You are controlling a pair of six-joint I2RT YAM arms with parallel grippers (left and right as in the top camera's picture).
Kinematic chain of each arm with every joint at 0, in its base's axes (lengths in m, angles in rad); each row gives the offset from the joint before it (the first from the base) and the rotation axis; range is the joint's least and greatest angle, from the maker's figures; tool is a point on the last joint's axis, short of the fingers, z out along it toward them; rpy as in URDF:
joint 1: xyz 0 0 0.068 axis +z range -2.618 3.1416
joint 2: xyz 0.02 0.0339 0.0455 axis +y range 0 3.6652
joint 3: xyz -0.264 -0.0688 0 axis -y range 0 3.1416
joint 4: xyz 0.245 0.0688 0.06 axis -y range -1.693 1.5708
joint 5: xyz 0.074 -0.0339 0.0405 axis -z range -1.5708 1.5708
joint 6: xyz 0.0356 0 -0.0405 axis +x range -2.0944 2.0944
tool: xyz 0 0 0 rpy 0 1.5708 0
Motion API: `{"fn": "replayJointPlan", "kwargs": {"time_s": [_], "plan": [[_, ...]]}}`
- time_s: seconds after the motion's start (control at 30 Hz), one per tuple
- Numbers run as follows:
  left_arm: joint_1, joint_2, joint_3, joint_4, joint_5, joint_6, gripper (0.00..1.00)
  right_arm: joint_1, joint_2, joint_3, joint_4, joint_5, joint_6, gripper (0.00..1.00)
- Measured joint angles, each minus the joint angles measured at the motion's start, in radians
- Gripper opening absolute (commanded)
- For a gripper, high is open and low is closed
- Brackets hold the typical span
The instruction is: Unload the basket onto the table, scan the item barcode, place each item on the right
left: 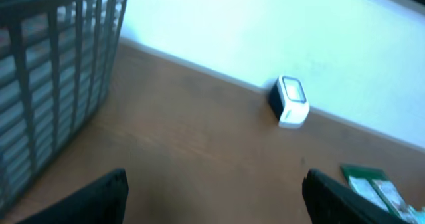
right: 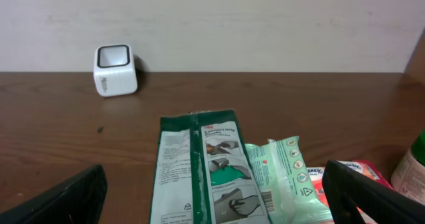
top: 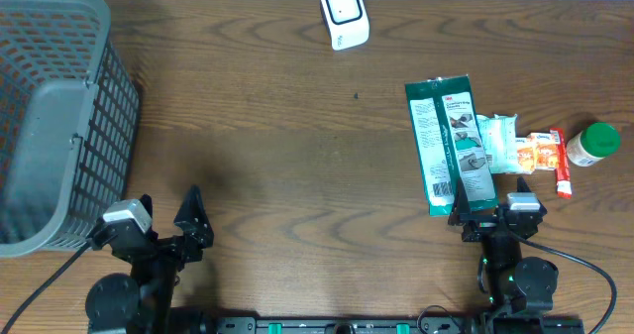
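Observation:
A white cube scanner (top: 344, 14) stands at the table's far edge, also in the left wrist view (left: 291, 101) and the right wrist view (right: 115, 69). A long dark green packet (top: 449, 141) lies flat at the right, printed side up (right: 199, 171). My right gripper (top: 492, 210) is open at the packet's near end, its fingers straddling that end in the right wrist view (right: 212, 177) without gripping it. My left gripper (top: 166, 213) is open near the front left, with bare table between its fingers (left: 214, 187).
A grey mesh basket (top: 50, 116) fills the far left. Right of the green packet lie a pale green wipes pack (top: 498, 144), an orange pack (top: 540, 154), a red tube (top: 561, 162) and a green-lidded bottle (top: 592, 144).

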Motion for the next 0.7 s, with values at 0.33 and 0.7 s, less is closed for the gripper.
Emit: {"fn": "replayJointPlan", "kwargs": {"time_s": [0.33, 0.7], "plan": [[-0.043, -0.085, -0.217, 0.665, -0.028, 0.0, 0.85, 0.0, 0.0, 0.0, 0.0, 0.0, 0.0, 0.99], [-0.068, -0.086, -0.474, 0.9, -0.118, 0.0, 0.85, 0.0, 0.0, 0.0, 0.0, 0.0, 0.0, 0.99]]}}
